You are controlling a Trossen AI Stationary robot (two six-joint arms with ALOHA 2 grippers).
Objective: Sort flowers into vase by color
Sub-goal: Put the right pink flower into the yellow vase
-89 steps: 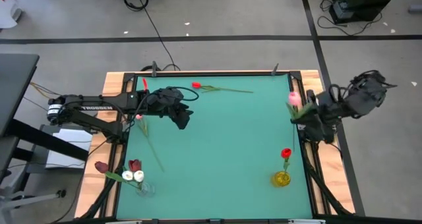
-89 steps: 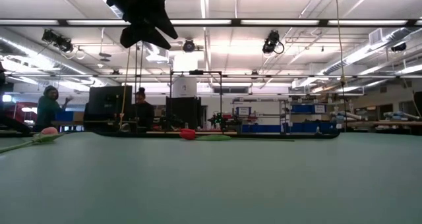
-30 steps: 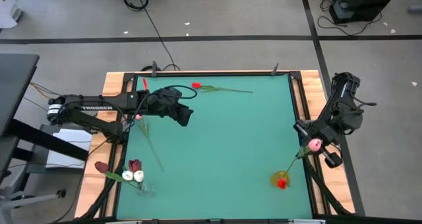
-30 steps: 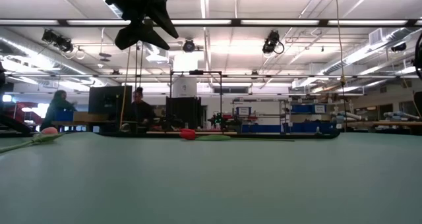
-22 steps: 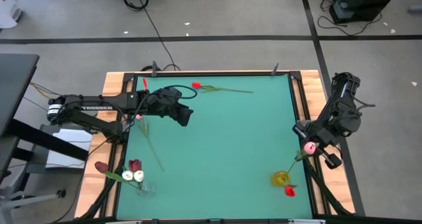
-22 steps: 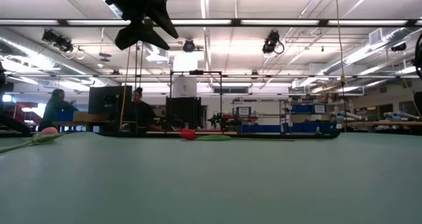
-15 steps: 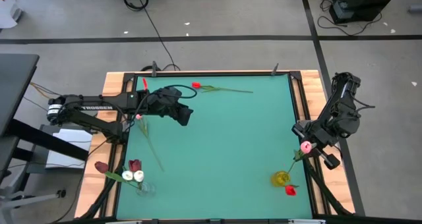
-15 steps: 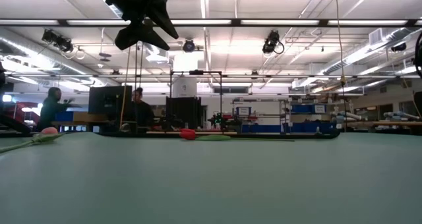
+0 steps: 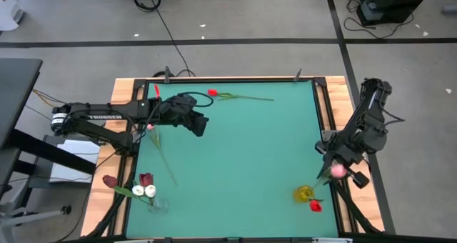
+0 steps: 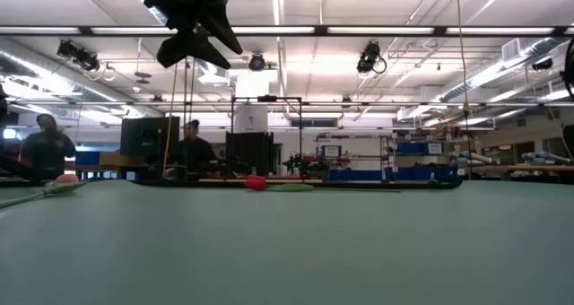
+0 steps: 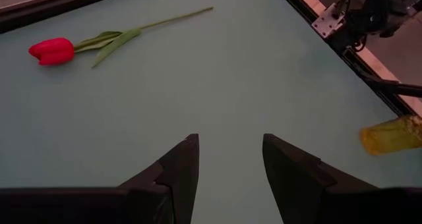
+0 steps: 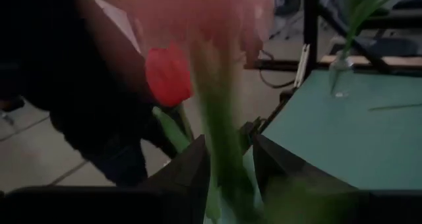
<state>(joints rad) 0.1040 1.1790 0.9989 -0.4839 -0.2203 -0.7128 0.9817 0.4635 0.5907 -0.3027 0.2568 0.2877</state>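
My right gripper [image 9: 334, 163] hangs over the table's near right corner, open. A pink tulip's green stem [image 12: 223, 155] stands between its fingers. The tulip's pink head [image 9: 338, 171] is just above them, and the stem slants down into the yellow vase [image 9: 305, 194]. A red tulip [image 9: 314, 206] leans out of that vase. My left gripper [image 11: 227, 161] hovers open over the table's far left. A red tulip [image 9: 212, 93] lies at the far edge and a long-stemmed pink one [image 9: 151, 128] at the left. A clear vase [image 9: 154, 204] holds white and maroon flowers. My right gripper has the pink tulip's stem [image 12: 227, 178] between its two parted fingers, below the head. The stem is blurred there, so I cannot tell whether either finger touches it. The flower stands tilted with its lower end in the yellow vase.
The wooden table frame [image 9: 325, 114] and black corner posts run close beside my right arm. People stand in the room beyond the table's far edge [image 10: 45, 148]. The green mat's middle [image 9: 243, 150] holds nothing.
My right gripper has rolled and carried the pink tulip a little toward the near edge and down, so its head now sits closer to the yellow vase. The red tulip in that vase has tipped outward toward the near right corner.
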